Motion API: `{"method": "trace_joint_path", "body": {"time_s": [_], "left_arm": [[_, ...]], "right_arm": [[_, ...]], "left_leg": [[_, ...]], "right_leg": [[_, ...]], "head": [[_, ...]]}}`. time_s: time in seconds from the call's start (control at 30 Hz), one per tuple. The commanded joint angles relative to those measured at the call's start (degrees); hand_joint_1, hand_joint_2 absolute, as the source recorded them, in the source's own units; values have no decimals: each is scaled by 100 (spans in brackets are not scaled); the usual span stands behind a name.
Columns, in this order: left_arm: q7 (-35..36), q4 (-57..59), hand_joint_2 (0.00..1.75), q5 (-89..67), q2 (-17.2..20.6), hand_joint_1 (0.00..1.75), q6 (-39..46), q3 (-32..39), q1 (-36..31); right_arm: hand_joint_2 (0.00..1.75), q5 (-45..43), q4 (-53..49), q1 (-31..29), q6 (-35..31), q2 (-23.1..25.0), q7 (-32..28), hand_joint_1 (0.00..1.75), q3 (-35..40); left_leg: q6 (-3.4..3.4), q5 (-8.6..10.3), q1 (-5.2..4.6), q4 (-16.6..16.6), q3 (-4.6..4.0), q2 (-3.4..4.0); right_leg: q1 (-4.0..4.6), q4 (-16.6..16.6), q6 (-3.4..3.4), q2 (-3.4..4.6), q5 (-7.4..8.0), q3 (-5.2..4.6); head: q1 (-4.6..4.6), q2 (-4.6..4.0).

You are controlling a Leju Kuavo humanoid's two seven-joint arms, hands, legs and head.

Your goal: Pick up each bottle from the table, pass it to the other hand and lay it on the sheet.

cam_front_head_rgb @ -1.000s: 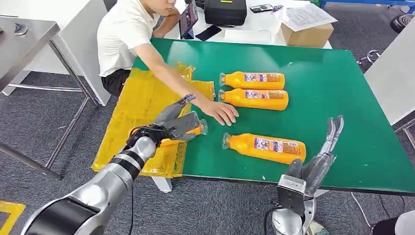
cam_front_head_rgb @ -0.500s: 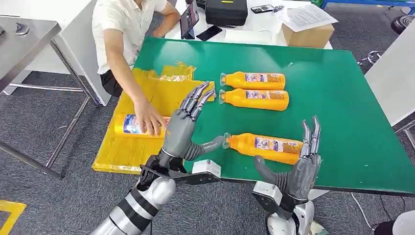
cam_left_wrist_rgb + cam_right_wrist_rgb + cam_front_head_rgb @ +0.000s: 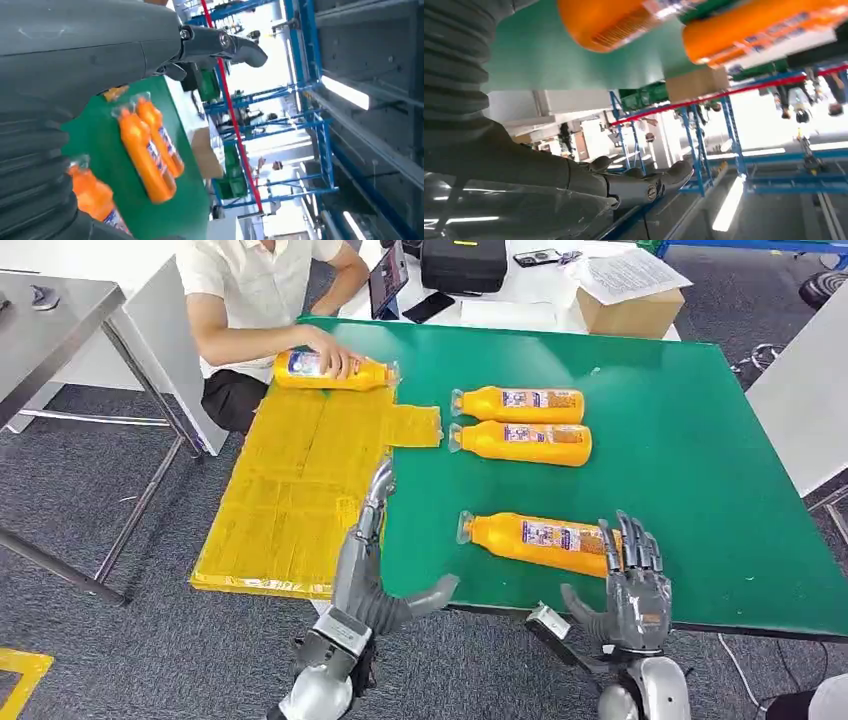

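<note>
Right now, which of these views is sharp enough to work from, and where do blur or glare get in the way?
Head view: evenly lit and sharp, labels on the near bottle are visible. Left wrist view: soft, the paired bottles smeared, bright background washed out behind the left hand. Right wrist view: bottles close and blurred, bright glare from the ceiling lights beyond the right hand.

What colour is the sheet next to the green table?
Yellow. The sheet shows best in the head view.
</note>
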Motion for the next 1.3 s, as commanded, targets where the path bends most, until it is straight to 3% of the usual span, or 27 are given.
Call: {"method": "trace_joint_path", "body": {"time_s": [0.03, 0.13, 0.17, 0.23, 0.43, 0.57, 0.73, 0.83, 1.13, 1.3], "left_arm": [[50, -121, 175, 169, 273, 0, -55, -456, 229], [50, -121, 175, 169, 273, 0, -55, -456, 229], [368, -38, 175, 417, 352, 0, -485, -571, 169], [517, 28, 175, 499, 393, 0, -718, -698, 207], [665, -77, 175, 486, 490, 0, -935, -875, 174], [608, -78, 175, 454, 477, 0, -905, -802, 144], [783, 6, 175, 576, 389, 0, -1039, -879, 10], [872, 9, 175, 658, 387, 0, -1112, -900, -20], [933, 67, 175, 661, 362, 0, -1152, -967, -138], [1074, 85, 175, 635, 375, 0, -1189, -1038, -183]], "right_arm": [[175, 145, 1331, -457, 11, -657, 197, 0, -553], [175, 145, 1331, -457, 11, -657, 197, 0, -553], [175, 295, 1535, -536, 11, -837, 676, 0, -297], [175, 264, 1697, -601, 11, -1116, 986, 0, -75], [175, 230, 2314, -832, 11, -1442, 1465, 0, 349], [175, 570, 1969, -737, 11, -1582, 1822, 0, 613], [175, -48, 3375, -1862, 362, -1942, 2318, 0, 1617], [175, -166, 3641, -2173, 822, -2099, 2408, 0, 2027], [175, -129, 3918, -2478, 841, -2058, 2399, 0, 2555], [175, -562, 4074, -2565, 1167, -2034, 2273, 0, 2732]], "left_leg": [[-15, -10, 0, -10, 41, 20], [-11, -9, 3, -8, 34, 23], [-7, -5, 3, -7, 24, 20], [-7, -7, 5, -8, 30, 26], [-6, -8, 3, -8, 33, 26], [-12, -10, 1, -9, 40, 29], [-8, -11, 0, -4, 34, 58], [-6, -7, -2, -2, 29, 62], [0, 0, 0, -2, 31, 37], [2, 4, -1, 0, 23, 31]], "right_leg": [[0, -10, -14, 15, -3, 33], [3, -9, -10, 17, -1, 24], [4, -6, -6, 11, 1, 15], [6, -8, -6, 18, 1, 20], [2, -10, -6, 20, 1, 26], [1, -10, -13, 20, 0, 31], [1, -5, -8, 50, 9, 17], [-1, -2, -8, 50, 12, 11], [0, -3, -9, 26, 5, 21], [0, 0, -7, 19, 7, 13]], "head": [[-4, 0], [-2, 0], [-4, 0], [-2, 0], [0, 0], [0, 0], [-4, 0], [-2, 0], [-2, 0], [-2, 0]]}}
